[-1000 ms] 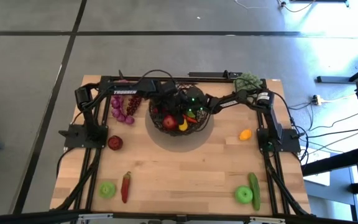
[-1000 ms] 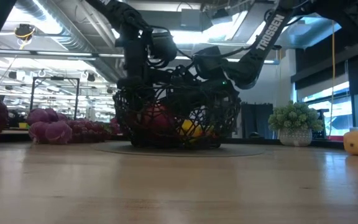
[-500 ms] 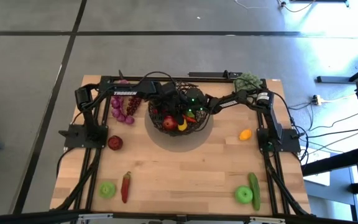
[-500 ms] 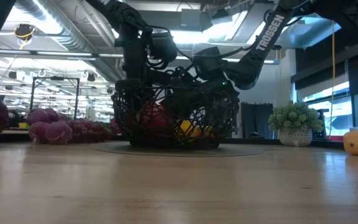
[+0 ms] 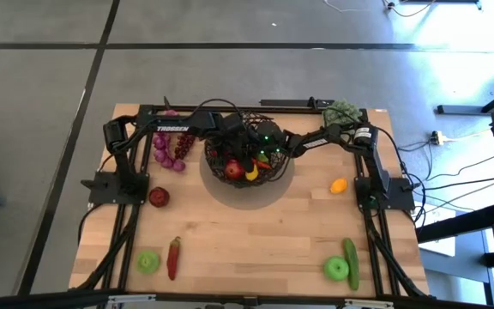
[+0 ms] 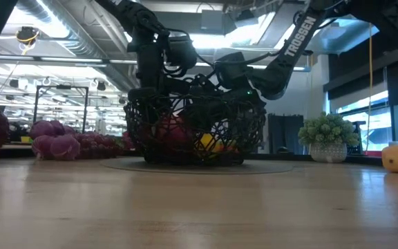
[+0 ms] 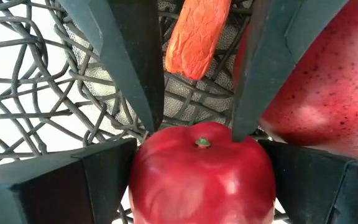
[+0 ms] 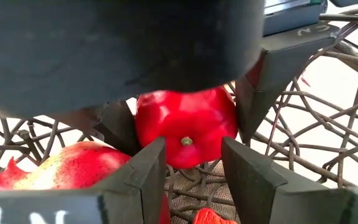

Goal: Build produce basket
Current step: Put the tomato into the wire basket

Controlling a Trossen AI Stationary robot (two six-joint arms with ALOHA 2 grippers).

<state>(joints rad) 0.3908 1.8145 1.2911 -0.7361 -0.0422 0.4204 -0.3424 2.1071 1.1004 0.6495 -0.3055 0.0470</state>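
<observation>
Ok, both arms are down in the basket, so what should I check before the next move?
1. Left tool grips the glossy red apple: ok, its fingers flank the apple on both sides.
2. Apple inside the round dark woven wire basket: ok.
3. Right tool clear of the apple: not ok, its open tips sit either side of the stem.
4. Apple resting on the basket floor: cannot tell; a speckled red fruit and an orange carrot crowd it.
5. All produce collected: not ok, the yellow lemon and red chilli lie on the table.
</observation>
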